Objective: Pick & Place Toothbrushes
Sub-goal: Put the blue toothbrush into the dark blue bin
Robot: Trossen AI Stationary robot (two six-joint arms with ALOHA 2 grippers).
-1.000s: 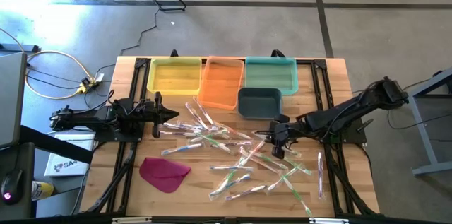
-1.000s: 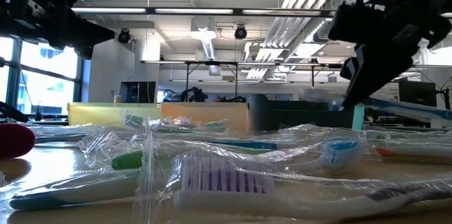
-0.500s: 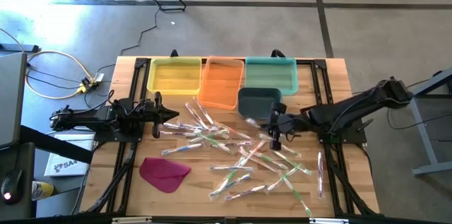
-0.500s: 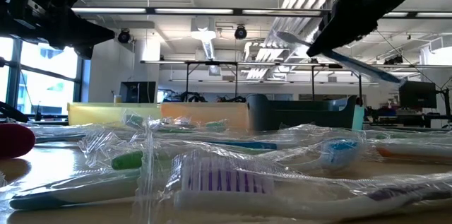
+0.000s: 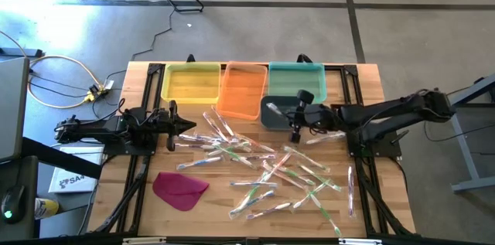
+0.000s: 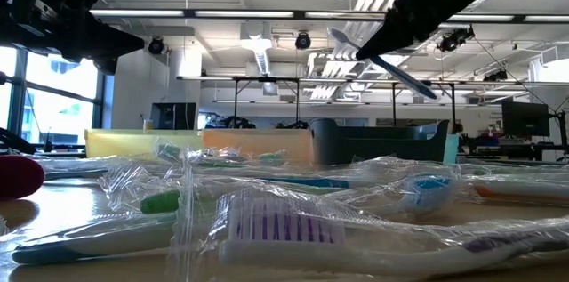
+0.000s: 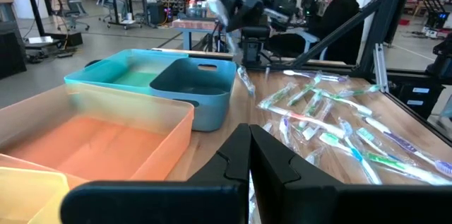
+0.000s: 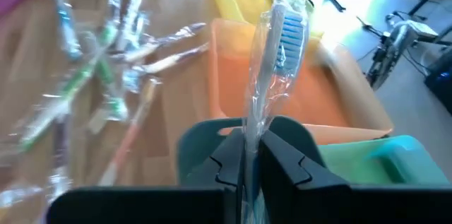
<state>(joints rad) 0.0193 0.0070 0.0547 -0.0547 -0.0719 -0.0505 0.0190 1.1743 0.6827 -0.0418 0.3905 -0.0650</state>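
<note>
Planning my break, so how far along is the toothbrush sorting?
Early. The bins show no toothbrushes clearly inside. In hand: the right end effector is shut on a wrapped blue toothbrush above the dark blue bin. Left: the scattered toothbrushes across the table. The left end effector waits shut.

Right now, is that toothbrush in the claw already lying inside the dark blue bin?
No. The right gripper holds the wrapped toothbrush in the air above the dark blue bin.

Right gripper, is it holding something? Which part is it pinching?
Yes. The right gripper pinches a wrapped blue toothbrush at its neck, bristle head sticking out, over the dark bin. The left gripper is shut and holds nothing.
</note>
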